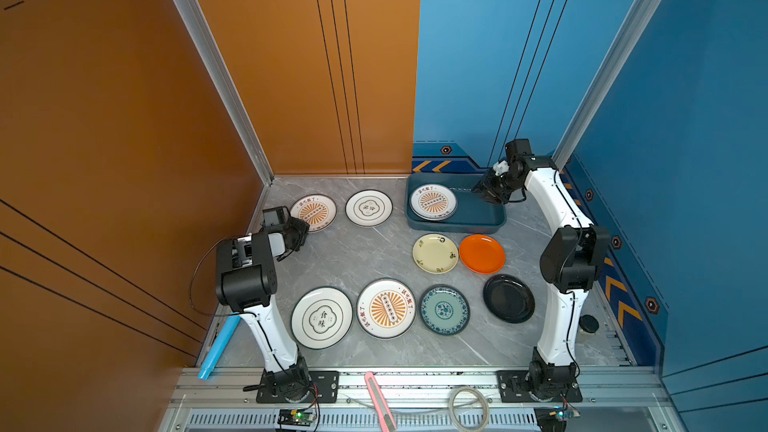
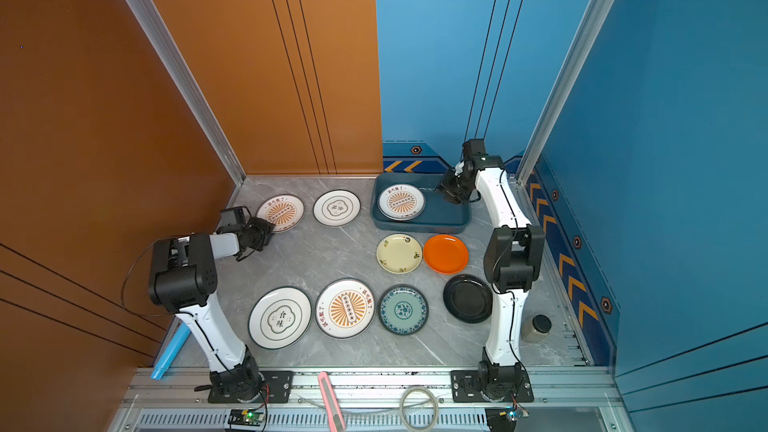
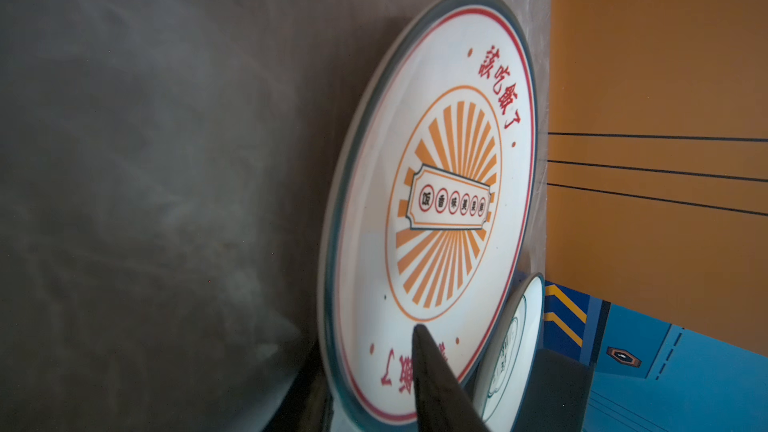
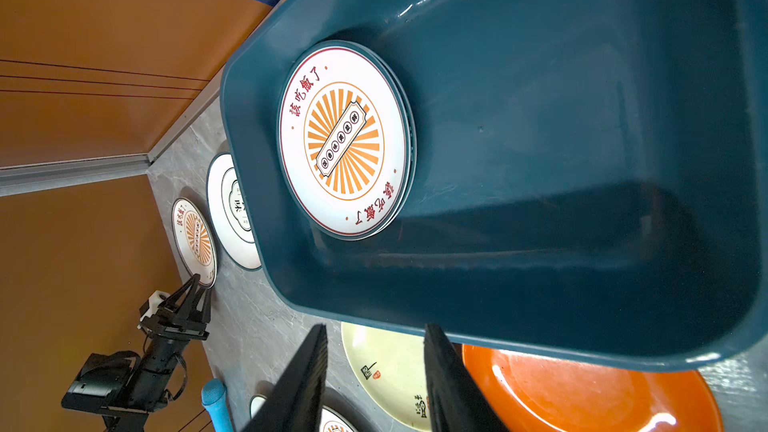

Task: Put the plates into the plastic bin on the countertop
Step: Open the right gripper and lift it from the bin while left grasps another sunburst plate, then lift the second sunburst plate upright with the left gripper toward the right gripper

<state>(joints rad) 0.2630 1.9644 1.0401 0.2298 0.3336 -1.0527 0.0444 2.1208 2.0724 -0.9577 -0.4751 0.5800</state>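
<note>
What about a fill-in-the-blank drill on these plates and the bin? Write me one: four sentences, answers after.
In both top views the stack of plates lies in the ____ half of the plastic bin. There the black plate lies to the ____ of the teal-patterned plate. Outside the bin, ____ plates lie on the countertop. The right claw, above the bin, has its jaws ____.
Missing words: left; right; eight; open.

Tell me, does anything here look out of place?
Nothing spilled or tilted. Strays: a jar beside the right arm's base, a pink utility knife across the front rail, a blue tube at the left edge.
</note>
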